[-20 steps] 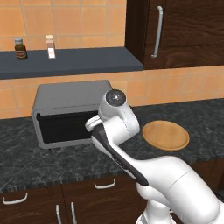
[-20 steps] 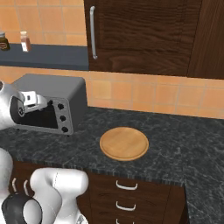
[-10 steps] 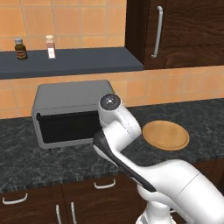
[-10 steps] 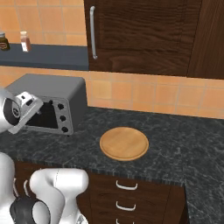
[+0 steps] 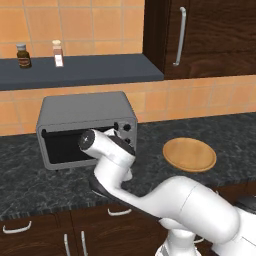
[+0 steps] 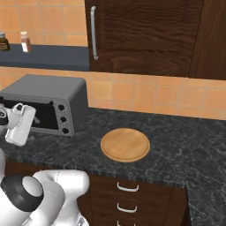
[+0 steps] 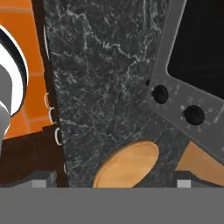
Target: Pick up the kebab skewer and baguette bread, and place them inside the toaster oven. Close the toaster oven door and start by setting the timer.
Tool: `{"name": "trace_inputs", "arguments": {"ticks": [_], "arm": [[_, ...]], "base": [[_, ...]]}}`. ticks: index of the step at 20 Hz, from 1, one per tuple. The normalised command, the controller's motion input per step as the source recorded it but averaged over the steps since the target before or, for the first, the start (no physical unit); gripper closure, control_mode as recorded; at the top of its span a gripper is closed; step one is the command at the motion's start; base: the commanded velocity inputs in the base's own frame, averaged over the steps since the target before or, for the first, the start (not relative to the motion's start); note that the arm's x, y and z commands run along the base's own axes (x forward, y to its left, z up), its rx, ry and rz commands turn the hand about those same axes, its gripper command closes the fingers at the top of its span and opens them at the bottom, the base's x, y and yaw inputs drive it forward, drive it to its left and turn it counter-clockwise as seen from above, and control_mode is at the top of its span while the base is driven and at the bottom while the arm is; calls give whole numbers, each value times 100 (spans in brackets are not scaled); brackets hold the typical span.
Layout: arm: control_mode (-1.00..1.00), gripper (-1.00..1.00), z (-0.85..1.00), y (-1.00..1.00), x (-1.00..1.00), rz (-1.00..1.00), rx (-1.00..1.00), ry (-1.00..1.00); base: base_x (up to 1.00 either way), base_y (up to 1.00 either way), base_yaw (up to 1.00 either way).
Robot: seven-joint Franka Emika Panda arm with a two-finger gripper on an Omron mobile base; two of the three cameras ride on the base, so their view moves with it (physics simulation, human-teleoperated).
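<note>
Gripper (image 6: 17, 126) stood wide open, nothing between the fingers, poised in front of the toaster oven (image 5: 85, 127), close to the knob side of its face. Hand was rolled hard over, so the hand view showed the counter (image 7: 109, 87) running up and down and two of the oven's black knobs (image 7: 160, 93) to one side.

Oven door (image 5: 77, 145) looked shut, dark glass flush in its frame. The knobs sat down the right side, just beside the hand.

Round wooden plate (image 6: 125, 144) lay bare on the counter, well apart from the oven. Skewer and bread were not on it; whether they sat behind the dark glass could not be told.

Risks, as judged:
- Open fingers so near the knob column could brush the wrong knob and miss the timer.
- With the wrist rolled this far, a closing grip might land off-centre on a small round knob and slip.
- Arm's elbow hung low over the counter edge; a wide swing could knock the oven.
</note>
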Motion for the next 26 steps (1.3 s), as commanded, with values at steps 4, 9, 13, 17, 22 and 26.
{"name": "trace_inputs", "arguments": {"ticks": [4,9,13,17,22,26], "arm": [[-100,-100,-4,-2,0,8,-31,11],[-100,-100,2,-38,3,12,-7,1],[-100,-100,0,-50,6,26,-23,2],[-100,-100,0,-58,1,38,-19,1],[-100,-100,-11,-13,15,25,-24,8],[-100,-100,-33,0,27,24,-17,0]], "base": [[0,0,0],[0,0,0],[0,0,0],[0,0,0],[0,0,0],[0,0,0]]}}
